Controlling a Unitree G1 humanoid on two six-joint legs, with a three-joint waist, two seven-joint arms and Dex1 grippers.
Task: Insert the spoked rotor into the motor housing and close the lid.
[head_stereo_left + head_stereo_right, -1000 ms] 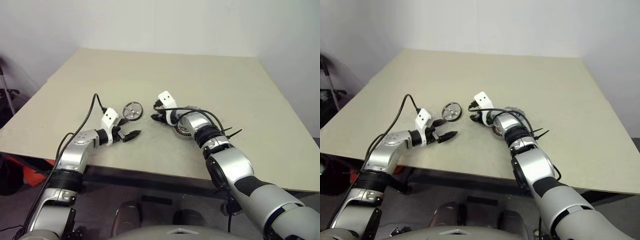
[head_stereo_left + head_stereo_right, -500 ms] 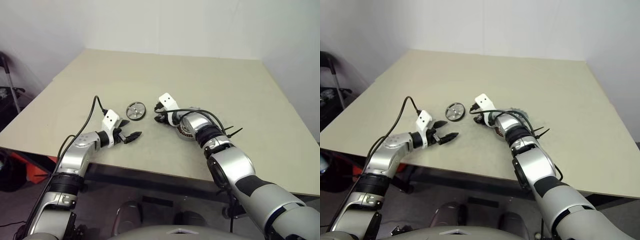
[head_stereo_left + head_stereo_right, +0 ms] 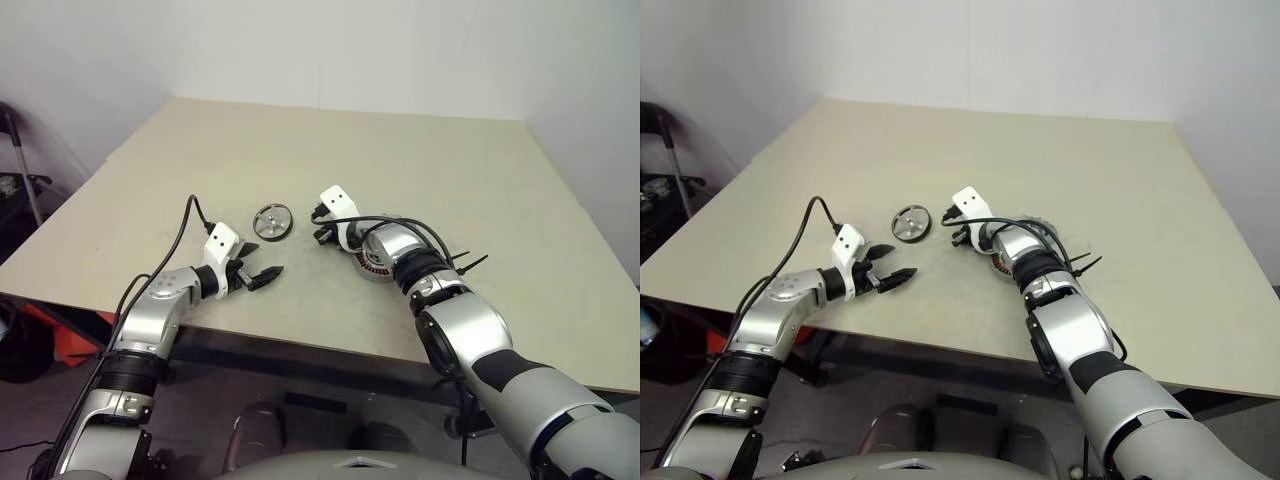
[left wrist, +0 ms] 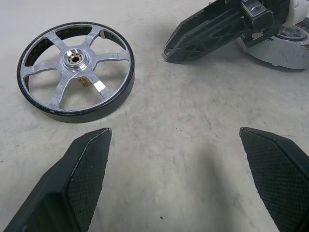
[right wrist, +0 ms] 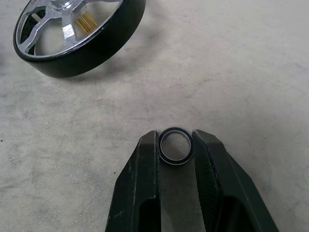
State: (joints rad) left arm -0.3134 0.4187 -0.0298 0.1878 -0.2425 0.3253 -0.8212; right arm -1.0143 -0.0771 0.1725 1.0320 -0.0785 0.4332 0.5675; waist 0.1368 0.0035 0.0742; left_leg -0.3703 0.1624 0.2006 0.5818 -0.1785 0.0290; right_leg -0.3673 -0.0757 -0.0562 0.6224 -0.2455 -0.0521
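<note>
Two arms: I am holding both low over the beige table (image 3: 450, 150), forearms angling in toward each other.
Left gripper (image 4: 175, 130): I am keeping my black fingers spread wide, touching nothing.
Right gripper (image 3: 322, 236): I am tilting it down and pinching a small thin dark-edged metal ring (image 5: 176, 145).
Spoked rotor: the round black-rimmed wheel with silver spokes and hub (image 3: 272, 221) is lying flat between my grippers.
Motor housing: the round metal disc with copper coils (image 3: 375, 262) is sitting under my right wrist.
Lid: the grey toothed round part is peeking out just beyond the housing.
</note>
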